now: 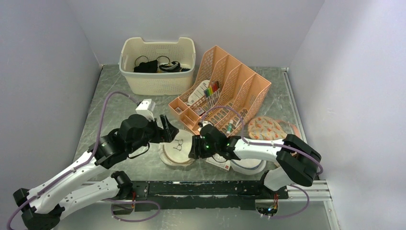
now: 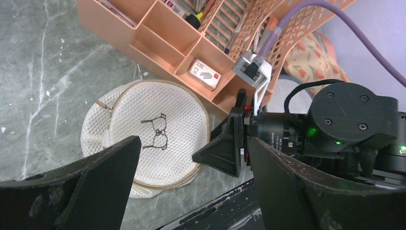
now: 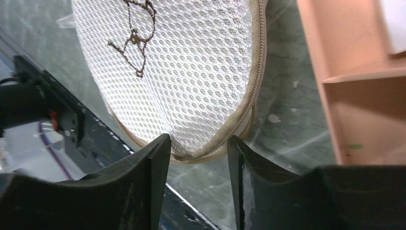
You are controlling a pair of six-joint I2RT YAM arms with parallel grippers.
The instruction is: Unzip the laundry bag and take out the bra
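The laundry bag (image 1: 177, 147) is a white mesh disc with beige zipper rim and a brown stitched figure, lying flat near the table's front. It also shows in the left wrist view (image 2: 158, 120) and the right wrist view (image 3: 191, 72). My right gripper (image 1: 192, 147) is open at the bag's right edge; in its wrist view the gripper (image 3: 198, 148) straddles the zipper rim (image 3: 249, 105) without pinching it. My left gripper (image 1: 166, 132) is wide open and empty well above the bag's left side, as its wrist view shows (image 2: 191, 182). No bra shows; the bag looks zipped.
A cream basket (image 1: 158, 82) at the back holds black cloth pieces with loops (image 1: 146, 65). An orange desk organizer (image 1: 239, 86) stands just behind the bag. A grey-rimmed mesh disc (image 1: 249, 166) and a patterned pouch (image 1: 268, 128) lie by the right arm. A black rail (image 1: 201, 188) runs along the front.
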